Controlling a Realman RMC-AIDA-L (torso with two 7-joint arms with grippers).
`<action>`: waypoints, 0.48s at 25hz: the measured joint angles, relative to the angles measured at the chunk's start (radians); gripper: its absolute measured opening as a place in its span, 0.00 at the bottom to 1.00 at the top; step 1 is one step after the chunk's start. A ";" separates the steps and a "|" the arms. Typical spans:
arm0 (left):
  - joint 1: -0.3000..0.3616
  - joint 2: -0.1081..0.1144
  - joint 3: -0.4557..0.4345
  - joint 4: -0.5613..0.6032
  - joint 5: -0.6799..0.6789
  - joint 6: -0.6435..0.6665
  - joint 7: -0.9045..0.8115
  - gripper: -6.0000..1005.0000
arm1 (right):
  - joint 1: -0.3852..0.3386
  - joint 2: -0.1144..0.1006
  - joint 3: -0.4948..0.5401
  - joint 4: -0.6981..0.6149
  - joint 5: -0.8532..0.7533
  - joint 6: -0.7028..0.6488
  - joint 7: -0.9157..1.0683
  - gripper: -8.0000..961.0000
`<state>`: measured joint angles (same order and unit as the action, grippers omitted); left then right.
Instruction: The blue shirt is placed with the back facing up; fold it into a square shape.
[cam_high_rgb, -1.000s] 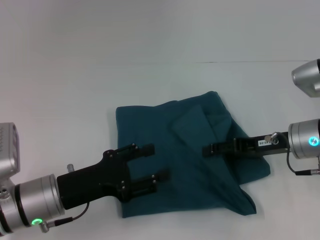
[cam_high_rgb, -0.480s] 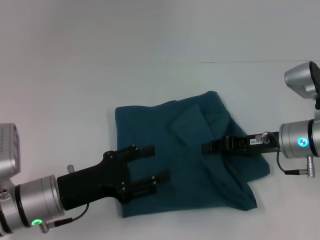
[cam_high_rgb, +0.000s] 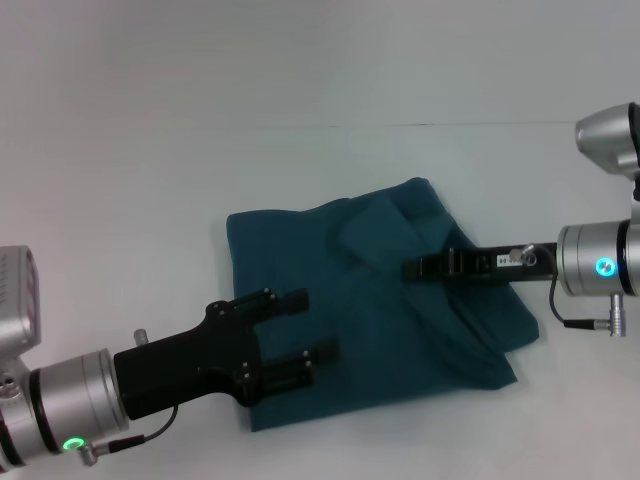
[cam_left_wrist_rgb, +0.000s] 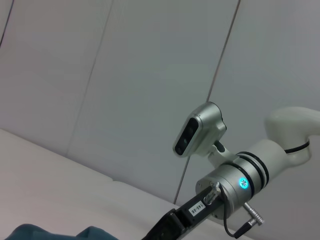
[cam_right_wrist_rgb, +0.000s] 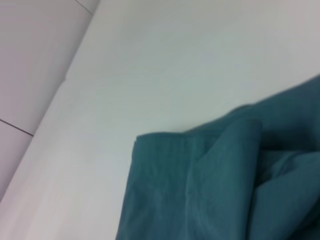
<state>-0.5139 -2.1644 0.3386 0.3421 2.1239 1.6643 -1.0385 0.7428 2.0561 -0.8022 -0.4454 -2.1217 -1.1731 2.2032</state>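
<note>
1. Cloth first: we see the blue shirt (cam_high_rgb: 375, 300) lying rumpled in the middle of the white table (cam_high_rgb: 150, 180).
2. Our left gripper (cam_high_rgb: 310, 325) sits over the shirt's near left part, fingers spread wide.
3. Our right gripper (cam_high_rgb: 412, 268) reaches over the shirt's right side; we cannot tell its fingers.

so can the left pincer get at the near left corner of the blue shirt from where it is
Probably yes. The left pincer hangs open over the blue shirt right beside that corner, with nothing between them. The right pincer is over the far right part, out of the way.
</note>
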 joint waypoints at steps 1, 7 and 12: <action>0.000 0.000 0.000 0.000 0.000 0.000 -0.001 0.76 | 0.000 0.000 0.000 -0.007 0.004 -0.001 -0.004 0.16; 0.000 0.000 -0.002 0.000 -0.004 0.000 -0.003 0.76 | 0.006 0.000 0.000 -0.069 0.015 -0.031 -0.009 0.16; 0.000 0.000 -0.003 0.000 -0.006 0.000 -0.006 0.76 | 0.023 -0.007 0.000 -0.113 0.016 -0.058 -0.001 0.16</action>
<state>-0.5139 -2.1644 0.3359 0.3421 2.1176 1.6643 -1.0446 0.7661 2.0492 -0.8023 -0.5586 -2.1058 -1.2315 2.2020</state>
